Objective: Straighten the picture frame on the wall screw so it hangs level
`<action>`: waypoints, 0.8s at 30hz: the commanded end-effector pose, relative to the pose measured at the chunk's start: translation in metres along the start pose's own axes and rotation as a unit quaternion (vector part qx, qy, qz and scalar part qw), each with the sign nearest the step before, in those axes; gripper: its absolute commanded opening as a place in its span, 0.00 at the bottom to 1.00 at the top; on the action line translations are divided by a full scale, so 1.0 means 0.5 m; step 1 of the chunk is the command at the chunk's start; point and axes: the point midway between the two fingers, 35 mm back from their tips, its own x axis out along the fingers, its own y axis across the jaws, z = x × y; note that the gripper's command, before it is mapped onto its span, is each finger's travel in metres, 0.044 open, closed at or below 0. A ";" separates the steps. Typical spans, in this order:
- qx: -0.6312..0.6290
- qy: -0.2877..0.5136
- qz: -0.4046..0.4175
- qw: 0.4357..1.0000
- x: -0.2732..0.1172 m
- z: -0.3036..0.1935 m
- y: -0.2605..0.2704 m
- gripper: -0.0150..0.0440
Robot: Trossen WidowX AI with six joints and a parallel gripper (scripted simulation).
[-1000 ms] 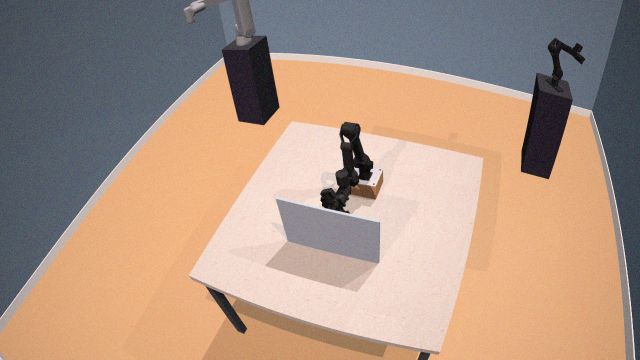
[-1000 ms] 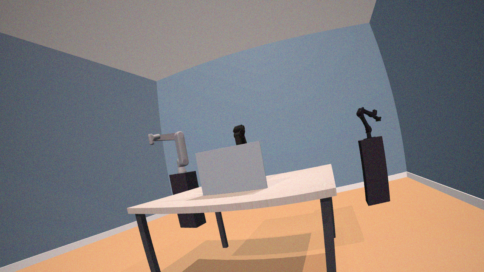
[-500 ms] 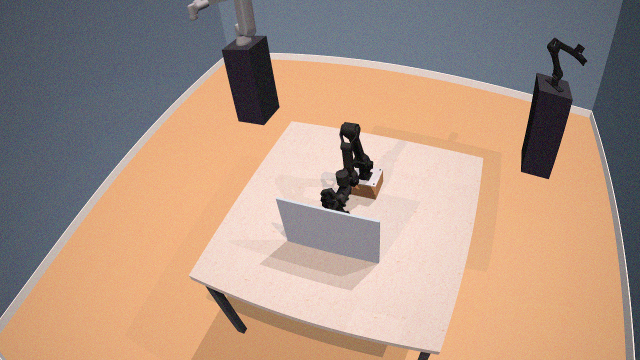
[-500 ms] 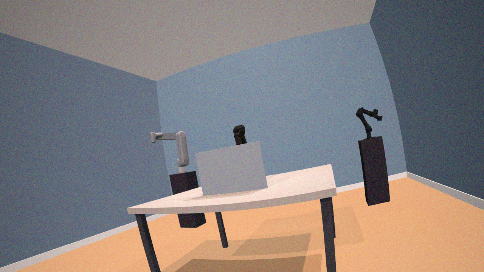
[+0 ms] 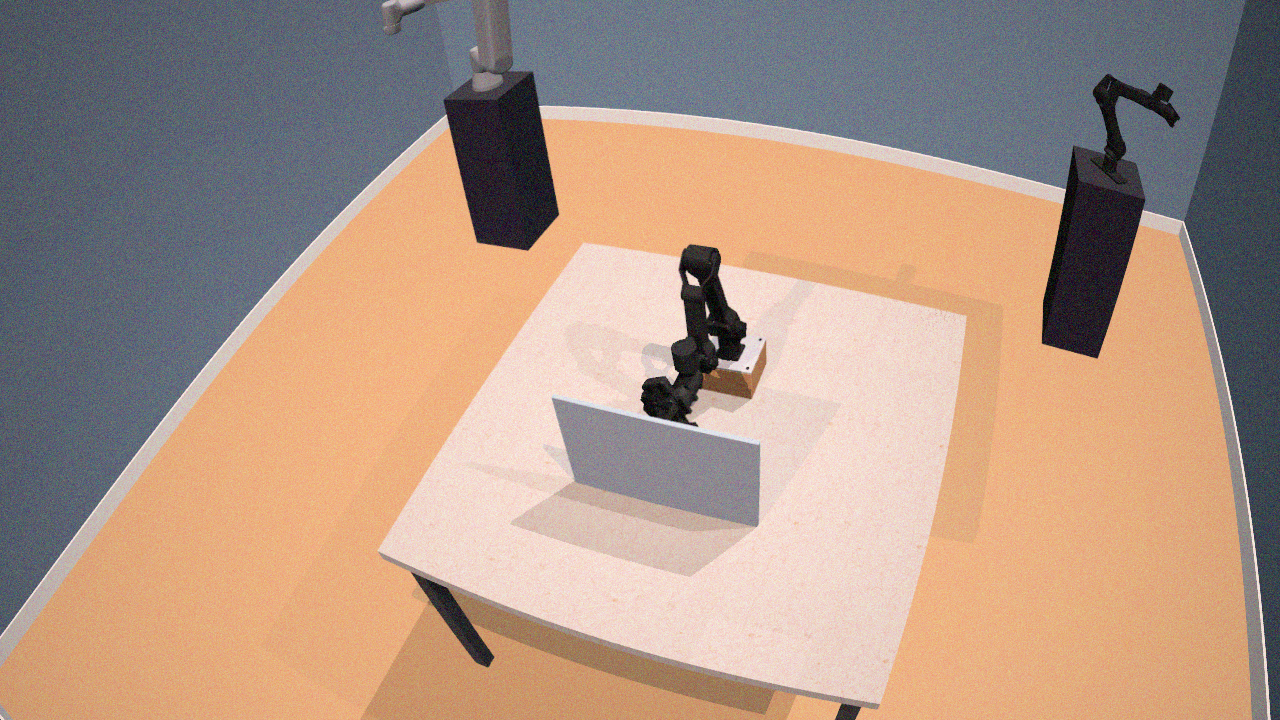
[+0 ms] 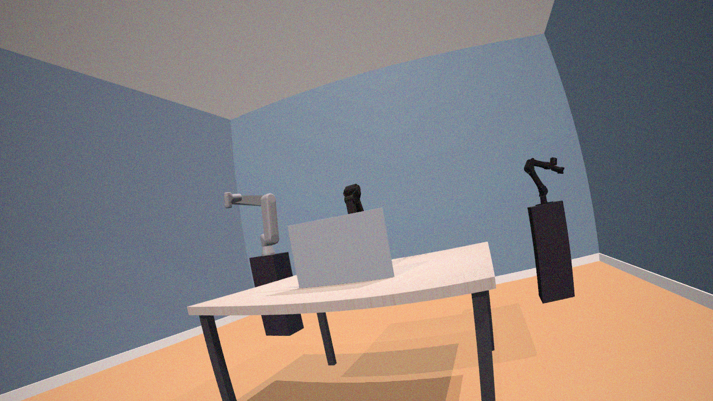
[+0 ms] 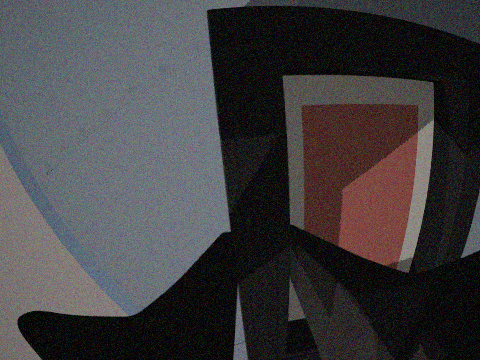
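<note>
The pincer [image 5: 687,426] [image 7: 258,239] is closed on the picture frame [image 7: 255,45], its fingers stopped by what seems to be the near upright of the border. The frame is against the near face of the upright panel [image 5: 657,461] [image 6: 341,248] [image 7: 125,125], on the arm's side; the panel hides it from the top and exterior views. Inside its dark border are a pale mat [image 7: 360,90] and a red picture [image 7: 350,145].

I'd judge the frame light and stiff, its flat border fairly smooth and likely to pivot if pinched loosely. An upright of the border looks the best place to take hold; the picture's face is best left untouched. Too much lift could bring the hidden strip off the screw.

Counted: one frame, one panel, one table [image 5: 626,617] [image 6: 438,269], and one working arm [image 5: 699,261] [image 6: 351,193] on one wooden block [image 5: 729,383]. Farther out stand two dark pedestals [image 5: 501,165] [image 5: 1093,259] [image 6: 271,269] [image 6: 551,249], carrying one pale arm [image 5: 494,35] [image 6: 269,219] and one black arm [image 5: 1109,116] [image 6: 536,176].
</note>
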 end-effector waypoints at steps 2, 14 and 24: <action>-0.011 0.000 0.000 1.000 0.000 0.000 0.000 0.25; -0.057 0.000 0.000 0.998 0.000 0.000 0.000 0.25; -0.076 0.000 0.000 0.997 0.000 -0.001 0.000 0.25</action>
